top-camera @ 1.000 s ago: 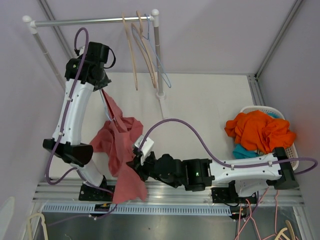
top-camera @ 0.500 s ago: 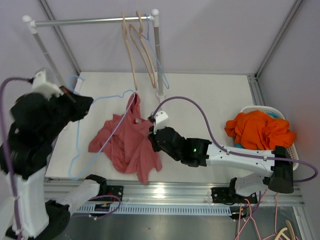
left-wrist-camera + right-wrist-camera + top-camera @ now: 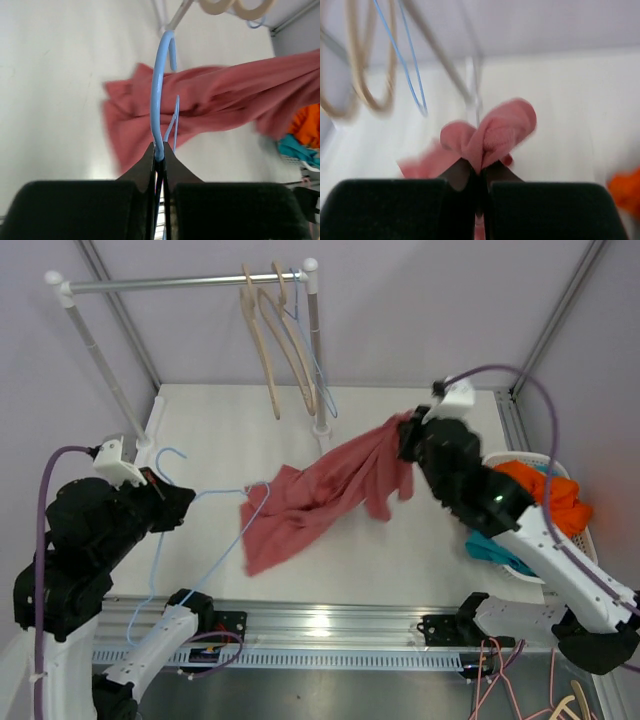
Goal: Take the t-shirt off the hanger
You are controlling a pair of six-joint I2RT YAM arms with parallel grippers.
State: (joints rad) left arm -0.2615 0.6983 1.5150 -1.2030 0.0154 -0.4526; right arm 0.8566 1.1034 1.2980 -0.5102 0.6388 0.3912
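A salmon-red t-shirt (image 3: 320,495) stretches across the middle of the table, from low left up to high right. My right gripper (image 3: 408,437) is shut on a bunched fold of the t-shirt (image 3: 492,134) and holds that end up. My left gripper (image 3: 178,502) is shut on the wire of a light blue hanger (image 3: 205,530) at the left. The hanger's blue hook (image 3: 161,75) points away from the gripper in the left wrist view, and the t-shirt (image 3: 210,105) lies beyond it. One hanger end (image 3: 262,487) shows in front of the shirt's left edge; it is clear of the cloth.
A clothes rail (image 3: 180,282) stands at the back with wooden hangers (image 3: 270,340) and a blue wire hanger (image 3: 322,370). Its upright post (image 3: 316,350) is near the shirt. A white basket (image 3: 580,540) at the right holds orange and teal clothes (image 3: 545,490).
My right gripper has swung from the table's middle up and to the right, pulling the t-shirt out long. My left gripper has risen a little with the blue hanger, which now lies free of the cloth.
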